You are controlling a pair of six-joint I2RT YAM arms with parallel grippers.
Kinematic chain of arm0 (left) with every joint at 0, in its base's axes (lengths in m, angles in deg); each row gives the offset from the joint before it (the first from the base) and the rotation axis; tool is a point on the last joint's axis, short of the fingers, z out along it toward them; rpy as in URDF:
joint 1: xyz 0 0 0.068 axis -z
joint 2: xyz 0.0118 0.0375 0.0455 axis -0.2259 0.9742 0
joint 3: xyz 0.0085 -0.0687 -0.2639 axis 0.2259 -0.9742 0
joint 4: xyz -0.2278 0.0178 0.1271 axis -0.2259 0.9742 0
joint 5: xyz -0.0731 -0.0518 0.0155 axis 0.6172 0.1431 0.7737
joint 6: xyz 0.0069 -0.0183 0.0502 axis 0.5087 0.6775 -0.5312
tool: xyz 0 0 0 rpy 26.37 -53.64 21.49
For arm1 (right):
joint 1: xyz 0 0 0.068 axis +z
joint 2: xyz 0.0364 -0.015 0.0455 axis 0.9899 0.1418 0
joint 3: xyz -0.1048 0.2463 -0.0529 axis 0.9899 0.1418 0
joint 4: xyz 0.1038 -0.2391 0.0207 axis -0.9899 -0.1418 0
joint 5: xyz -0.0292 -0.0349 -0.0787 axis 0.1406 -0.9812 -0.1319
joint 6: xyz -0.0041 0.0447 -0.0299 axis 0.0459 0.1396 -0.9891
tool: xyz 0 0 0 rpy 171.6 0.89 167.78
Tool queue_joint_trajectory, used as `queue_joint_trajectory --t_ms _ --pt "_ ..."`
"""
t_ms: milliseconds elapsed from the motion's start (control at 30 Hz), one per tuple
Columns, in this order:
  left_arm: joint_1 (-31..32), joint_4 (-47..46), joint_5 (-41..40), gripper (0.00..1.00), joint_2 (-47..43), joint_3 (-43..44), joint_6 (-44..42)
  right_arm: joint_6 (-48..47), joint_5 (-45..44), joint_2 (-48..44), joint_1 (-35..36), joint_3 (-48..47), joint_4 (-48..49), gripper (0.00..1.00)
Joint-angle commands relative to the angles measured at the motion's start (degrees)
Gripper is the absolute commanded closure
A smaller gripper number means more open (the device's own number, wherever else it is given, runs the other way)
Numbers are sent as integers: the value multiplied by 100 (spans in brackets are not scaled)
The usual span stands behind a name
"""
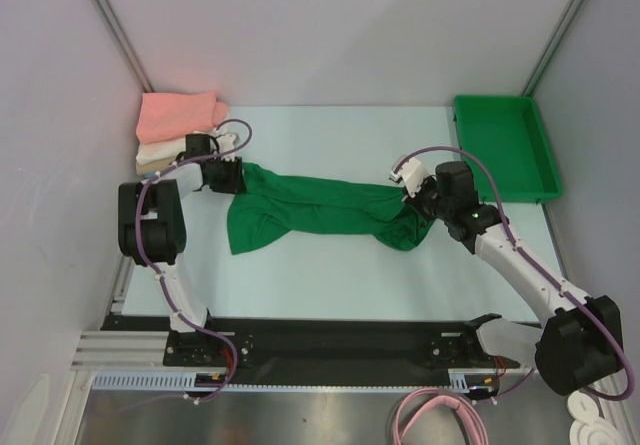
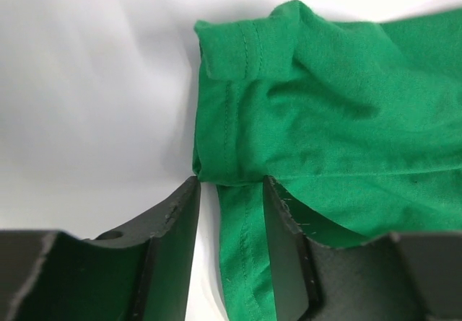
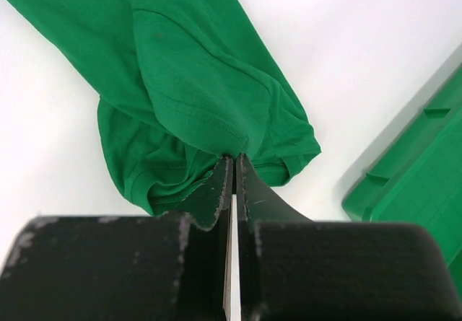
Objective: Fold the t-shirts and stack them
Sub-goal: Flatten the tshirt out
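I am flattening the green shirt (image 1: 310,215), which is lying bunched across the middle of the tabletop (image 1: 330,285), before folding. My right pincer (image 3: 234,159) is clamping its right end; my left pincer (image 2: 229,187) is straddling the left hem, jaws apart. Next, likely: closing left and pulling taut. My left arm is reaching low, my right is raised, wrists facing inward.
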Motion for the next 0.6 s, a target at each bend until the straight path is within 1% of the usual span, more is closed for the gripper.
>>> queue_joint_trajectory --t_ms 0,67,133,167,233,267,367,500,567 --pt "-78 -215 164 55 -45 126 97 3 -47 47 32 -9 186 100" --pt "-87 -224 155 57 -37 135 123 3 -56 56 32 0 186 100" --pt "-95 -267 129 56 -54 127 158 3 -56 74 41 0 177 100" --pt "-104 -294 103 54 -80 109 193 3 -56 82 41 0 177 100" --pt "-96 -294 94 55 -107 91 202 3 -65 91 32 -9 177 100" --pt "-95 -303 76 61 -107 83 211 3 -74 91 41 0 169 100" --pt "-122 -347 111 72 -116 65 229 3 -82 100 32 0 177 100" --pt "-122 -347 111 78 -116 30 220 3 -100 109 32 0 177 100" --pt "-131 -391 103 88 -151 -5 229 -6 -109 109 41 0 177 100"
